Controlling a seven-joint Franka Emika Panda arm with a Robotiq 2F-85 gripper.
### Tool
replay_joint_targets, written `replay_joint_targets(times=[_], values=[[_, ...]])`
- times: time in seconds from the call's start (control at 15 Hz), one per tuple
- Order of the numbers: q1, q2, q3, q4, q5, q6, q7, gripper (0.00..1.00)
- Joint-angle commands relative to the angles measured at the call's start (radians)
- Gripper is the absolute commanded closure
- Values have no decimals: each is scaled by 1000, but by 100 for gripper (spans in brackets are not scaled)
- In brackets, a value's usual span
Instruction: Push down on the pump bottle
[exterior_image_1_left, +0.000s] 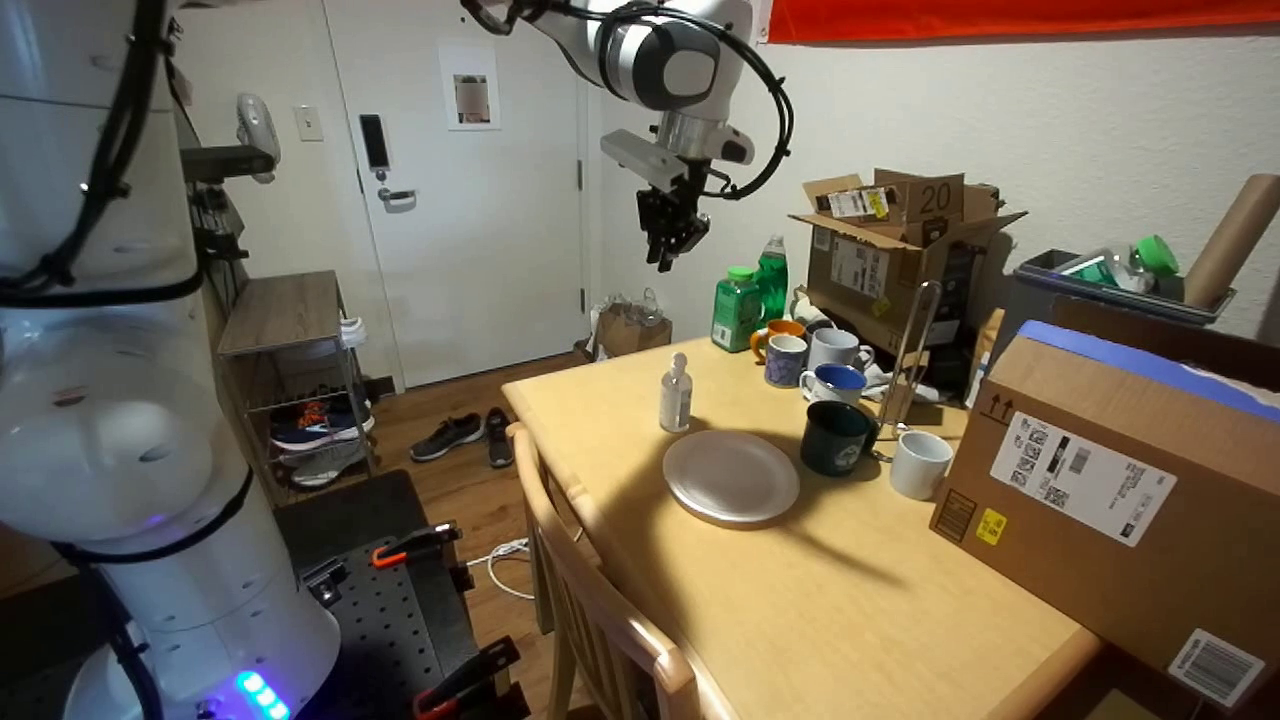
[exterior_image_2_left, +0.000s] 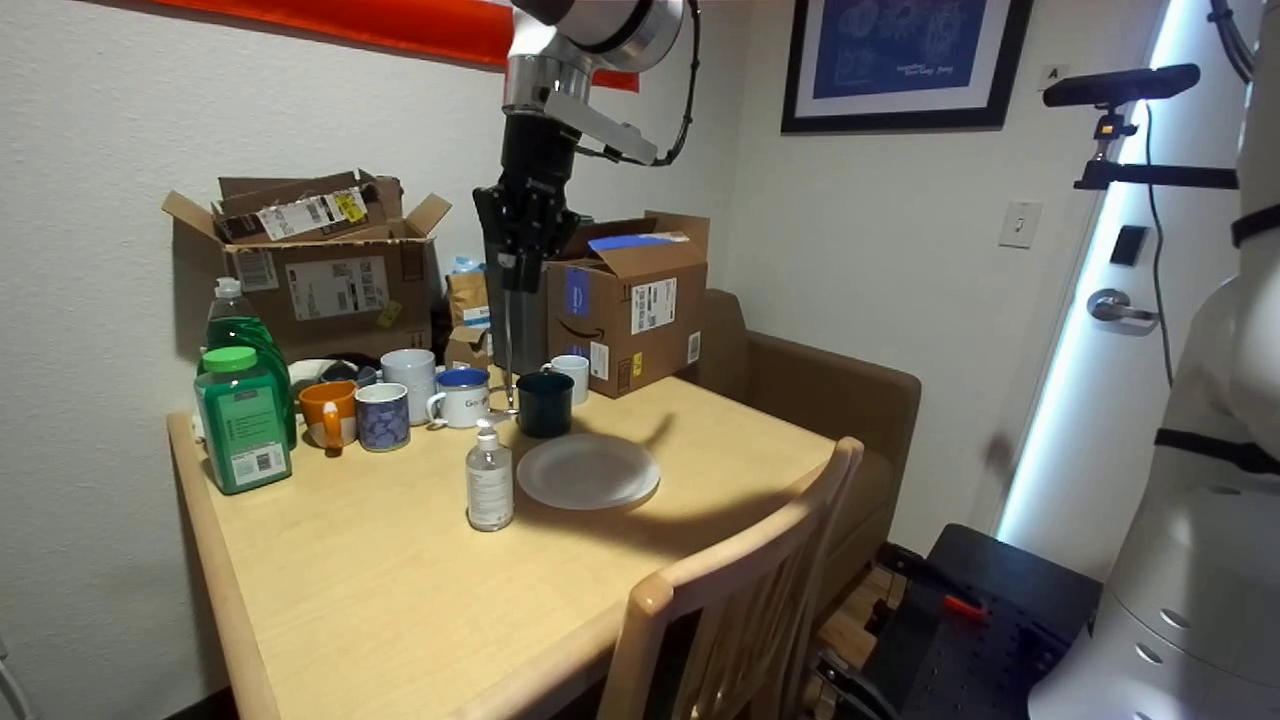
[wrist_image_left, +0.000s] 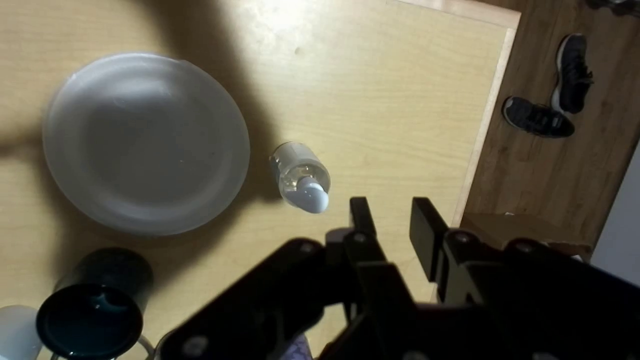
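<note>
The pump bottle (exterior_image_1_left: 676, 400) stands upright on the table, clear with a white label and a white pump head. Both exterior views show it beside the plate. Seen from the wrist, the pump bottle (wrist_image_left: 302, 172) is near the middle, its pump head tipped towards the lower right of the picture. My gripper (wrist_image_left: 391, 202) is partly open, a gap with only table behind it between its pads. Its fingertips are to the right of the pump head in that view. In an exterior view the gripper (exterior_image_1_left: 662, 258) hangs well above the bottle, touching nothing.
A pale plate (wrist_image_left: 145, 145) lies beside the bottle. Near it are a dark mug (exterior_image_2_left: 545, 405), a metal mug stand (exterior_image_1_left: 915, 340) and several other mugs. Green bottles (exterior_image_2_left: 243, 425) and cardboard boxes (exterior_image_1_left: 1120, 480) line the table's far side. A wooden chair (exterior_image_2_left: 740, 590) stands at the table edge.
</note>
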Motion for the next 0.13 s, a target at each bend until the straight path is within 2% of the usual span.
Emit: replay_joint_targets(times=[0.0,0.07], values=[[-1,0,0,3,-1,-3,1,72],[-1,0,1,3,-1,-3,1,72]])
